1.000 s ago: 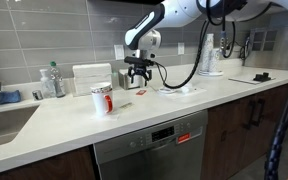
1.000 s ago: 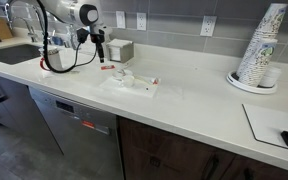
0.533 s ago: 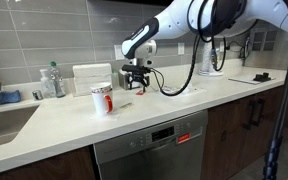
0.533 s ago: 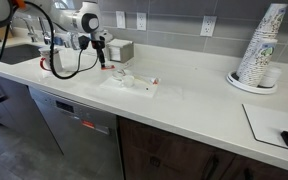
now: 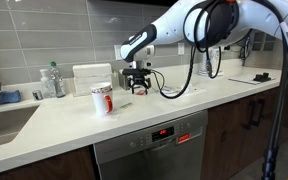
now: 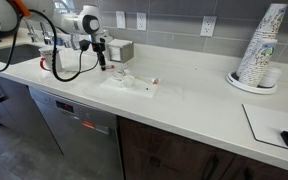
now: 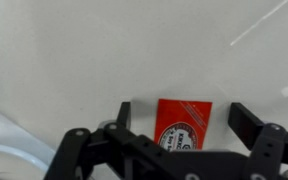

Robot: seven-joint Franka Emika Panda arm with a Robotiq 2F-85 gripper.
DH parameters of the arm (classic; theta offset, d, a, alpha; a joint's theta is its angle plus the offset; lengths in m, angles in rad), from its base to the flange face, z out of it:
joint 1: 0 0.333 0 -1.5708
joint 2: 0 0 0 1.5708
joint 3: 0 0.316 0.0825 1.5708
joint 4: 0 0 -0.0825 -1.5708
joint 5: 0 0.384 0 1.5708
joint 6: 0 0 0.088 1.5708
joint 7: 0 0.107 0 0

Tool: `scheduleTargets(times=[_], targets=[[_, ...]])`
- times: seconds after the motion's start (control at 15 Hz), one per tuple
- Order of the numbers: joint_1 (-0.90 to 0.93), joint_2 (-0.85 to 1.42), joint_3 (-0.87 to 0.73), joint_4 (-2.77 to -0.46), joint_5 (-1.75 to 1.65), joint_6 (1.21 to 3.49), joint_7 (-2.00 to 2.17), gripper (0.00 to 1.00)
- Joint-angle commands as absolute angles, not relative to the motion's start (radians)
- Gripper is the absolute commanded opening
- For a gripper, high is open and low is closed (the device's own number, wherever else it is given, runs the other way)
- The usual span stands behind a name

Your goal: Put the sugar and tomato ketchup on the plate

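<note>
We see the gripper low over the white counter. Its two black fingers are spread wide apart. It is not holding anything.

In the wrist view a red ketchup packet lies flat on the counter, right between the two fingers. There is a small gap on each side of the packet, so the fingers do not touch it. The packet has a round white mark on it.

In an exterior view the gripper points down, just beside the red and white mug. A black cable hangs in a loop from the arm.

In an exterior view the gripper is near the little white plate. The plate sits on a flat white sheet. A small thing with a red tip lies on the sheet. It is too small for us to tell what it is. We cannot pick out the sugar.

Far along the counter we see a tall stack of paper cups.
</note>
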State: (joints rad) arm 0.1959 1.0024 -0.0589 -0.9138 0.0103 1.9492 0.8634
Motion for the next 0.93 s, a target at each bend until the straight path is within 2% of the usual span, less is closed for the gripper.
scheduleTargets(times=[0.0, 0.07, 0.13, 0.67, 0.73, 0.87], targets=[[0.206, 1.059, -0.072, -0.821, -0.013, 1.88, 0.878, 0.87], [0.206, 1.067, -0.072, -0.81, -0.015, 1.873, 0.876, 0.73], [0.205, 1.076, -0.072, -0.798, -0.017, 1.87, 0.876, 0.71], [0.212, 1.116, -0.073, -0.735, -0.015, 1.879, 0.873, 0.08], [0.211, 1.118, -0.073, -0.731, -0.014, 1.877, 0.873, 0.03], [0.212, 1.118, -0.074, -0.728, -0.014, 1.877, 0.877, 0.0]])
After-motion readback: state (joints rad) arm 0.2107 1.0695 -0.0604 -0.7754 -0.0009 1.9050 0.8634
